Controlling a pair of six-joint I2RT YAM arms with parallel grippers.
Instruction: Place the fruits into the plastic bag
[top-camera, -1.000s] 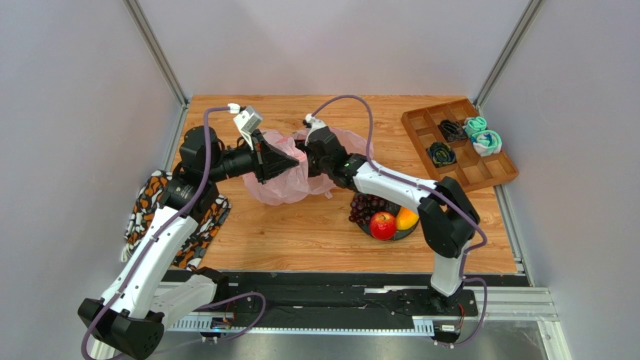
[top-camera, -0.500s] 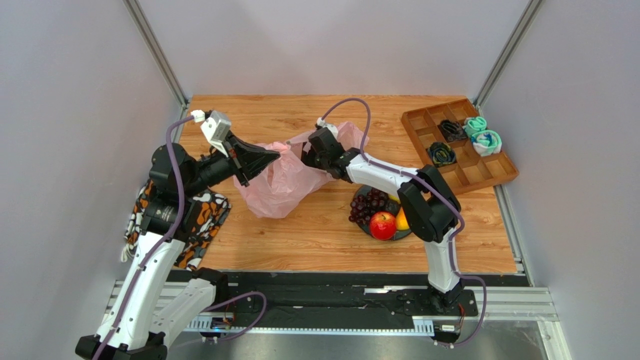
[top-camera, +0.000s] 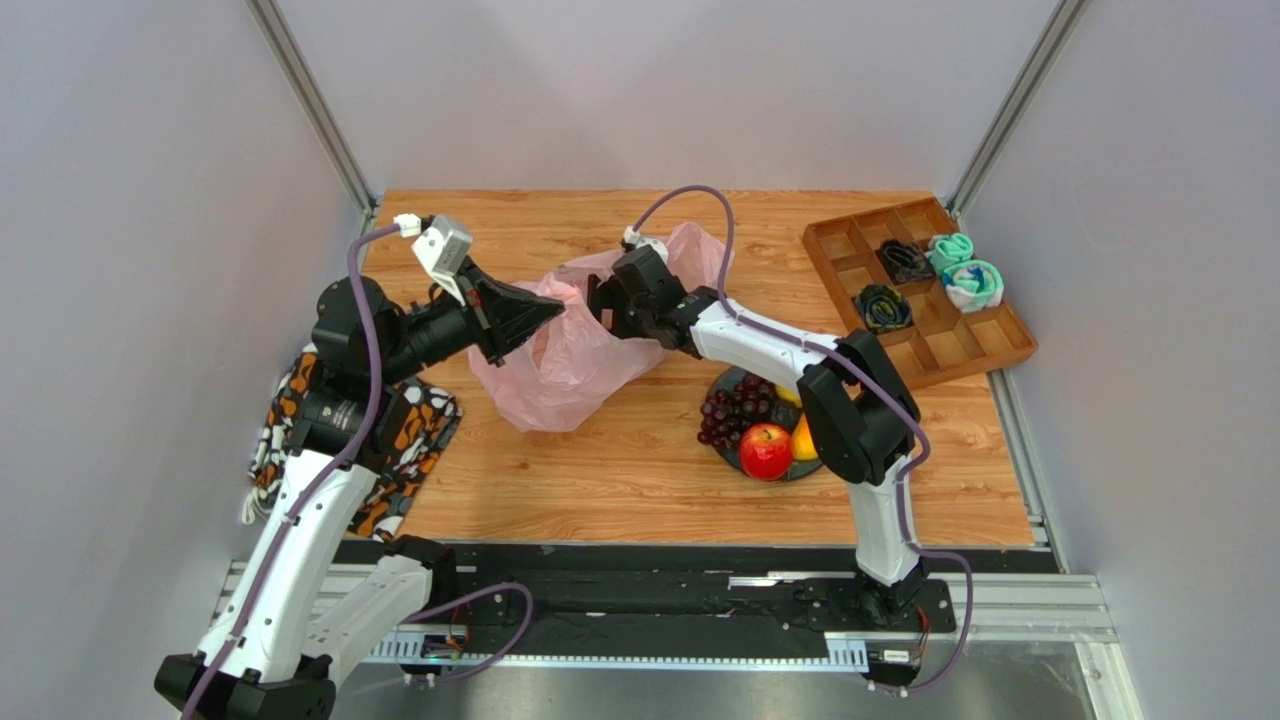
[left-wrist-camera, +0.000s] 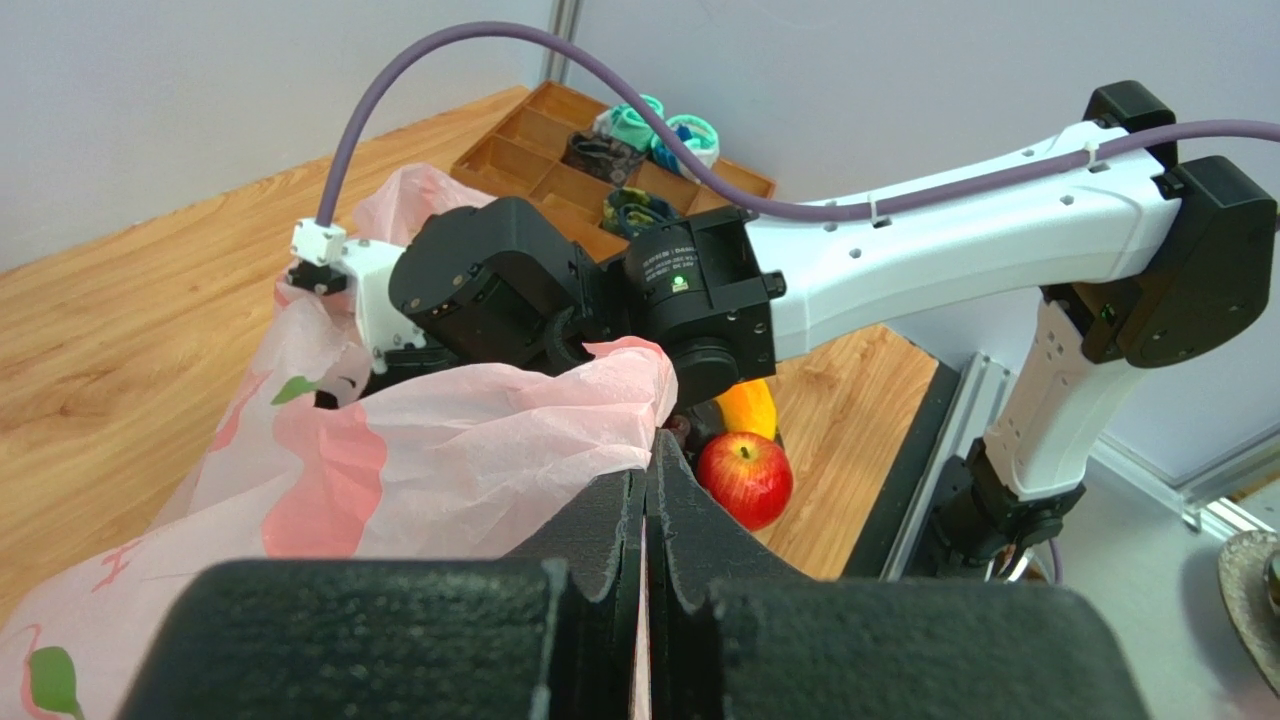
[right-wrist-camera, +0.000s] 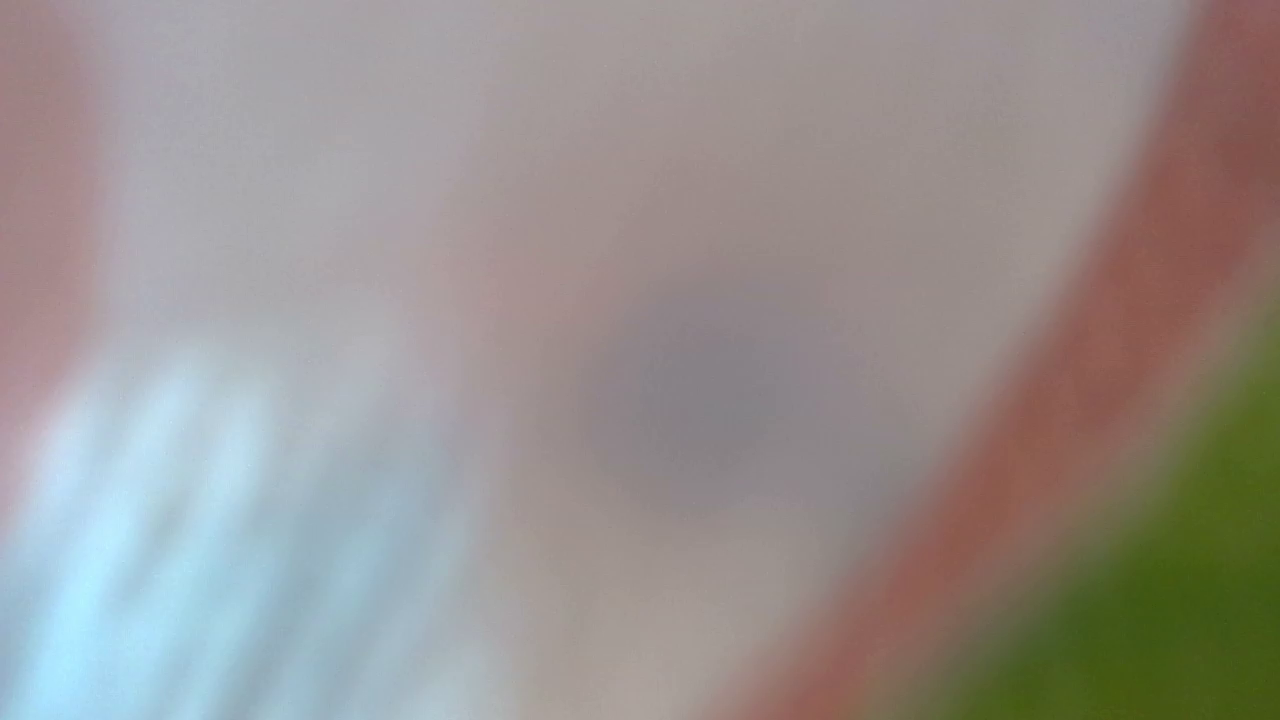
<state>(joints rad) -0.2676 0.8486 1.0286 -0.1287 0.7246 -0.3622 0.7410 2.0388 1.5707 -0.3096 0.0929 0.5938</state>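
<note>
Left claw (left-wrist-camera: 648, 483) clamped shut on bag (top-camera: 559, 368) rim at frame centre, right claw (top-camera: 604, 300) at bag mouth, open; apple (top-camera: 765, 450), grapes (top-camera: 732, 410) on table (top-camera: 601, 480) lower right of bag.

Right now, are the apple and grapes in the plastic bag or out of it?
Out. The red apple and purple grapes sit on the dark plate, beside the pink plastic bag, not inside it.
</note>
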